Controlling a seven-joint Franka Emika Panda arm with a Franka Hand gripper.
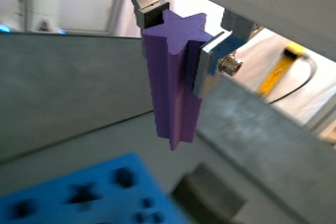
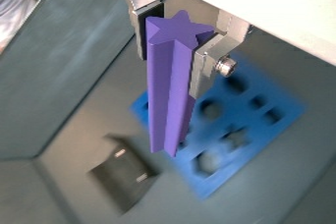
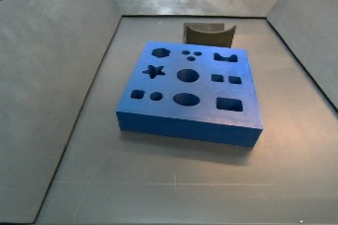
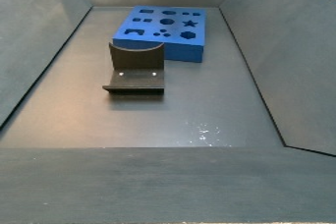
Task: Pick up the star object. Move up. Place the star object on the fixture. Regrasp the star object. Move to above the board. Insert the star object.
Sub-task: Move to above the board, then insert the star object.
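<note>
While the gripper (image 1: 184, 39) hangs high above the counter (image 4: 197, 110), its jaws clamp the star object (image 2: 171, 81) — upright. Below, the board (image 3: 185, 96) lies near the far edge — the fixture (image 4: 137, 66) just beside it.

Both side views (facing oppositely) share the board (image 3: 189, 86), wrist views close above.

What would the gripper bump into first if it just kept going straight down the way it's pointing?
The gripper, high above the floor, holds the star object pointing down. Its lower tip would land first, probably on the grey floor beside the board, with the fixture nearby; depth is unclear.
</note>
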